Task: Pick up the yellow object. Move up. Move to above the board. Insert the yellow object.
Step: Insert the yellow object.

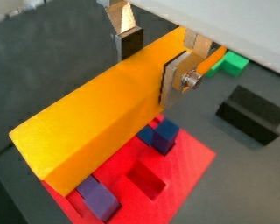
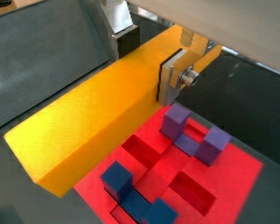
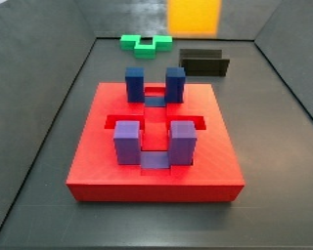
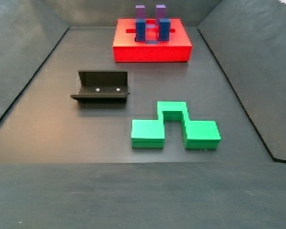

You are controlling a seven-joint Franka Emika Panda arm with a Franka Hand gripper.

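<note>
1. In a side view I saw the green notched block (image 4: 172, 126) nearest the front edge of the worktop.
2. The fixture (image 4: 103, 88) stood behind it, toward the left edge.
3. The board (image 4: 153, 41) lay by the far edge.
4. My gripper (image 1: 152, 54) hung above the board, its fingers (image 1: 178, 74) clamped on the yellow object (image 1: 101, 120), which was raised clear of the board.

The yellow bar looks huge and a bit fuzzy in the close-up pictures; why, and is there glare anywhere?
In both wrist views the yellow object, clamped in the gripper above the board, takes up a large part of the frame and looks soft; in a side view it is cropped at the top; in a side view the floor shows pale sheen.
</note>
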